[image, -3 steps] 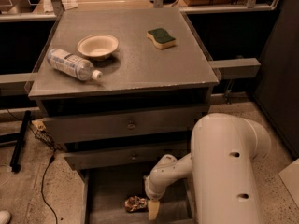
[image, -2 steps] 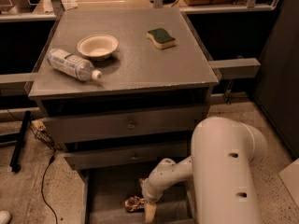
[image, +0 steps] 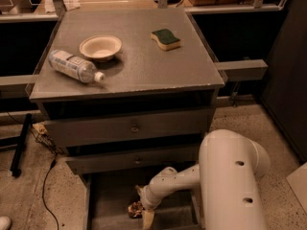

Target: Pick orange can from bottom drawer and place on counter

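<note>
The white arm's gripper (image: 147,216) hangs low inside the open grey bottom drawer (image: 108,198), just beside the small orange-brown can (image: 135,209). On the speckled grey counter (image: 144,78) above lie 1 clear plastic bottle (image: 74,66) on its side, 1 cream bowl (image: 100,47) and 1 green-topped sponge (image: 166,38).

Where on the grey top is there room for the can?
Bare: the counter front right, between the sponge and front edge, right of the bottle. Crowded: left side, bottle beside bowl. The gripper is down in the bottom drawer by the orange can.

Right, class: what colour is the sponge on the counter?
The rectangular sponge: green top, yellow base, camera view; gripper in bottom drawer.
</note>
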